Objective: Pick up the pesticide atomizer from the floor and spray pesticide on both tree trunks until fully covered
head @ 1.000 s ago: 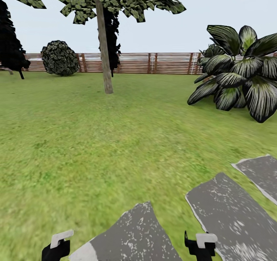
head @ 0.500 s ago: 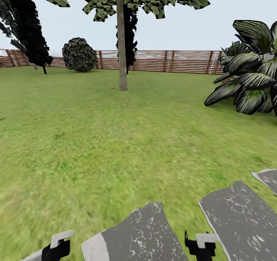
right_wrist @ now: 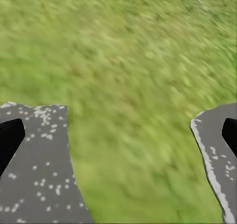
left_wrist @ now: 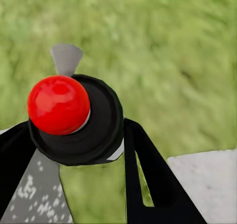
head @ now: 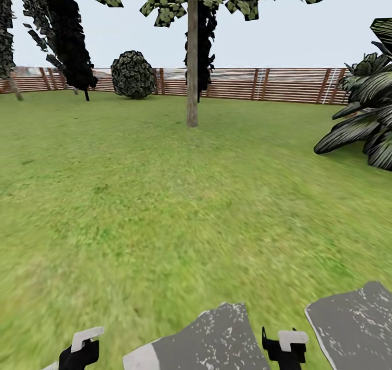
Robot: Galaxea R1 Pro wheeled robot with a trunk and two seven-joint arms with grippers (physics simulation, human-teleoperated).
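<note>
- across the whole ground, the floor (head: pixel 163 195) of the garden is green grass, running back to a brown slat fence (head: pixel 283 84).
- the tree (head: pixel 191 54) stands on the grass in front of that fence; its tree trunk (head: pixel 191 86) is straight, pale and bare.
- beside the fence, a black conifer (head: pixel 71 37) and a round bush (head: pixel 133 74) stand apart from the trunk.
- grey stepping stones (head: pixel 212 340) lie nearest the robot.
- the left gripper (left_wrist: pixel 74 159) is clamped on the pesticide atomizer (left_wrist: pixel 74 117), a black body with a red knob.
- the right gripper (right_wrist: pixel 118 135) is spread wide, holding nothing.
</note>
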